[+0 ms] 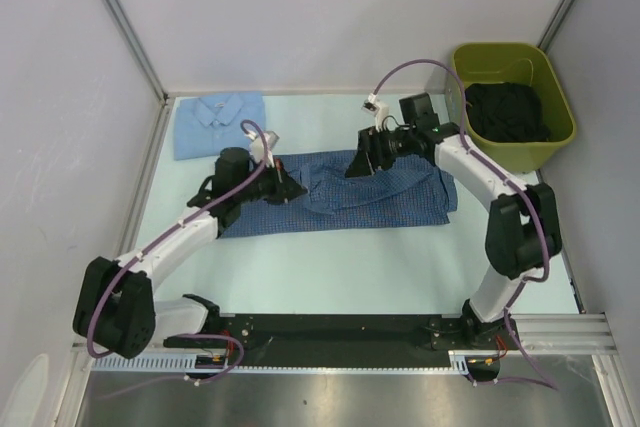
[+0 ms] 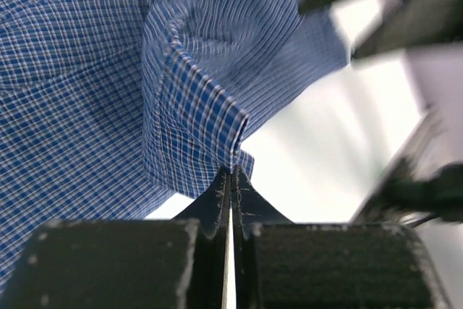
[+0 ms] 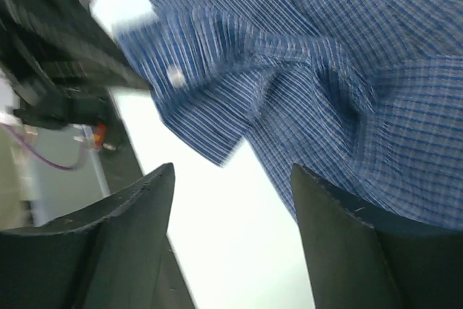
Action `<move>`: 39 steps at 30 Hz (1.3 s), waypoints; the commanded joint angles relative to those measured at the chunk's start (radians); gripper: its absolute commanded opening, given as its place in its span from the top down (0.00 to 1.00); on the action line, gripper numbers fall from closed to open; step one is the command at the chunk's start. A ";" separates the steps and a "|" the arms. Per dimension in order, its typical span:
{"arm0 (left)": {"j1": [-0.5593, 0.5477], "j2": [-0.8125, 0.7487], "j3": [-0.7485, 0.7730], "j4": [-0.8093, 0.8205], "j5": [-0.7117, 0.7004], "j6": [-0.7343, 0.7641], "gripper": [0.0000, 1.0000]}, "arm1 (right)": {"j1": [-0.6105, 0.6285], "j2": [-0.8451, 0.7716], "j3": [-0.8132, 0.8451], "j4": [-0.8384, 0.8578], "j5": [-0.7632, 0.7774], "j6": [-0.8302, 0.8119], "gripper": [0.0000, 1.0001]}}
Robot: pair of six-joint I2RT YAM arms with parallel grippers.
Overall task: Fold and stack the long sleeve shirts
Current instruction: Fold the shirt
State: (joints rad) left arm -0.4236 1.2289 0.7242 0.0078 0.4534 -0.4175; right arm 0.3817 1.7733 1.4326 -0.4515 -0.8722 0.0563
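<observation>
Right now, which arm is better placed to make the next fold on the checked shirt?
Left, probably. The left claw is shut on an edge of the checked shirt, so it can carry that edge over. The right claw is open above the cloth, gripping nothing.

Blurred checked shirt (image 3: 340,56), cut off by frame edges

checked blue shirt (image 1: 370,192) spread mid-table | pale shirt (image 1: 218,124) folded far-left

Left tool (image 2: 231,176) pinched tight, right tool (image 3: 231,173) agape
</observation>
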 commanded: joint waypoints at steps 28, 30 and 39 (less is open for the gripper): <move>0.082 0.047 0.077 0.302 0.084 -0.659 1.00 | 0.342 -0.178 -0.152 0.395 0.431 -0.340 0.58; 0.080 0.040 0.057 0.311 0.080 -0.662 1.00 | 0.330 -0.176 -0.149 0.405 0.397 -0.328 0.76; 0.135 -0.018 0.073 0.246 0.148 -0.402 0.50 | 0.243 -0.212 -0.081 0.251 0.268 -0.482 1.00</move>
State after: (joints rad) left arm -0.3317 1.2877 0.7708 0.2790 0.5526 -0.9974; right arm 0.6815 1.5993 1.2507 -0.1299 -0.5182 -0.2913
